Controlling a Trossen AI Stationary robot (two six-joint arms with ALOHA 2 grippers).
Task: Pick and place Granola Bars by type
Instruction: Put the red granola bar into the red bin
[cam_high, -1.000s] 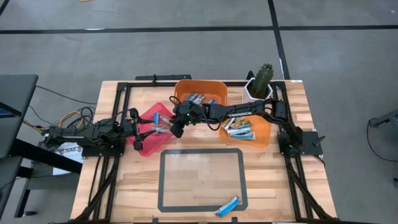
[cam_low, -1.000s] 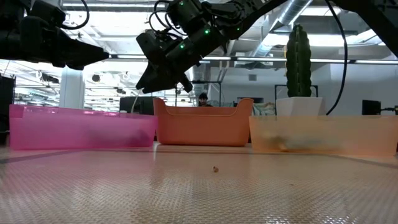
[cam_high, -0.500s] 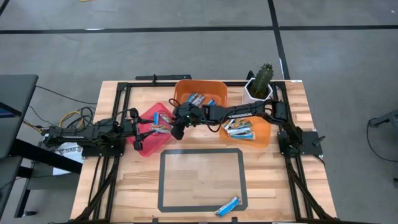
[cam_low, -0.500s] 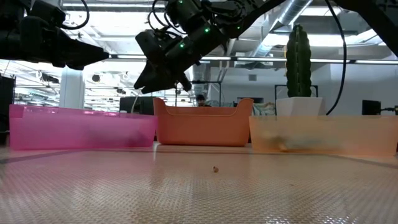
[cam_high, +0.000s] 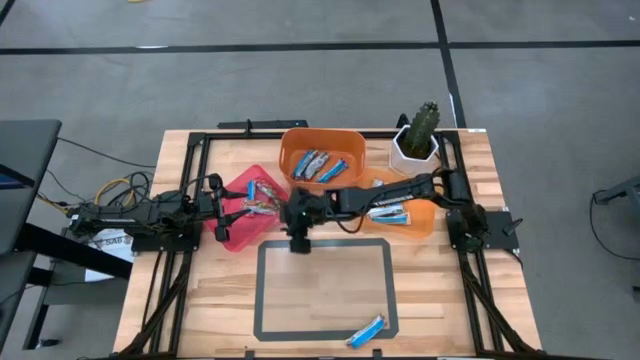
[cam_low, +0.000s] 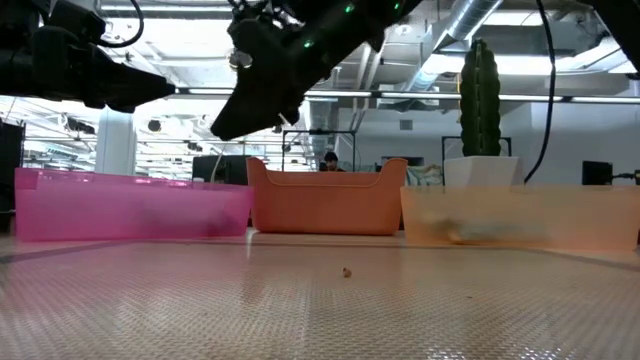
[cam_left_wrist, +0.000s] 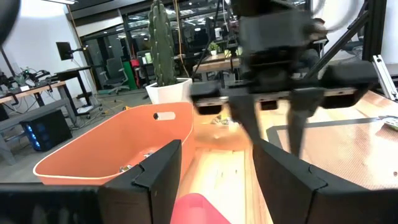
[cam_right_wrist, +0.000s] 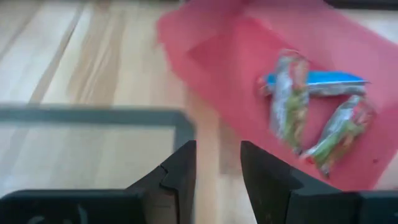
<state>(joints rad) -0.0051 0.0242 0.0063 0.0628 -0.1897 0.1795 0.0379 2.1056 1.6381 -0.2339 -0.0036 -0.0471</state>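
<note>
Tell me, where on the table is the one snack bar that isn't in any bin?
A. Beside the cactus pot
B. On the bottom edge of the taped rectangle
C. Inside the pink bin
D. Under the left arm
B: in the high view a blue bar lies across the near edge of the taped rectangle, far from the bins.

One camera hangs above me and looks straight down on the whole table (cam_high: 200, 300) and both my arms. Another sits at table-top height, looking level across to the room behind. My left wrist camera faces across the table past the orange bin (cam_left_wrist: 118, 146). My right wrist camera looks closely down onto the pink bin (cam_right_wrist: 249, 74), which the overhead and low views share.
</note>
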